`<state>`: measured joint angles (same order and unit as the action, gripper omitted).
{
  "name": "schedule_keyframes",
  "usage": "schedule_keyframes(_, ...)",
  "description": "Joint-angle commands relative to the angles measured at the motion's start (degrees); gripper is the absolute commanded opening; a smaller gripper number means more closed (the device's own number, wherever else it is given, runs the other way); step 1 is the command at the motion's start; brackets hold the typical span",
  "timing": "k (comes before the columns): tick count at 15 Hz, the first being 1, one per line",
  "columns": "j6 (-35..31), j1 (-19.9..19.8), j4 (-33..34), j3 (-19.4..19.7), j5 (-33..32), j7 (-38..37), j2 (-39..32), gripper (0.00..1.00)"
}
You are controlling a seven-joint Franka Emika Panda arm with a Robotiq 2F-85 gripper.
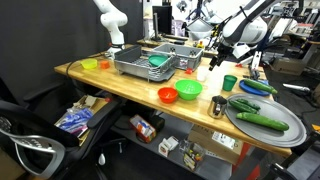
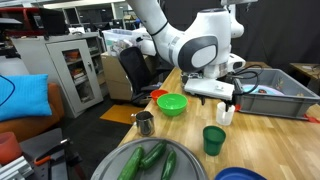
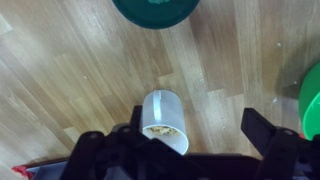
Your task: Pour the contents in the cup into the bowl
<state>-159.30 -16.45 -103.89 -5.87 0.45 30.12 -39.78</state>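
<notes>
— Two dark fingers (image 3: 262, 128) of the gripper (image 3: 198, 125) stand wide apart in the wrist view. What sits between them?

— A small white cup (image 3: 163, 122), on the wooden table (image 3: 60, 60), just beside one finger. Bare wood shows between it and the opposite finger. Something pale lies inside the cup.

— So nothing is gripped?

— Correct, the jaws are spread, with slack around the cup.

— Where is the bowl?

— A green bowl (image 3: 155, 10) is cut off by the right border of the wrist view, and plain wood separates it from the cup. In an exterior view it sits near the table's front edge, beside an orange bowl (image 1: 168, 94).

— What crowds the space?

— A green cup (image 2: 214, 139) stands near the white cup. A metal cup (image 2: 146, 123) sits at the table's rim, and a tray (image 1: 293, 115) of cucumbers fills the corner.
</notes>
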Motion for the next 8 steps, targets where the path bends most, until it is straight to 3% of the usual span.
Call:
schedule_keyframes(1,-1.4,-0.48,4.45,-0.18,-1.49,-0.29,-4.71,1.0)
schedule_keyframes(8,-1.65,-2.11,10.97,-1.1,-1.97,0.01,-10.84,1.0)
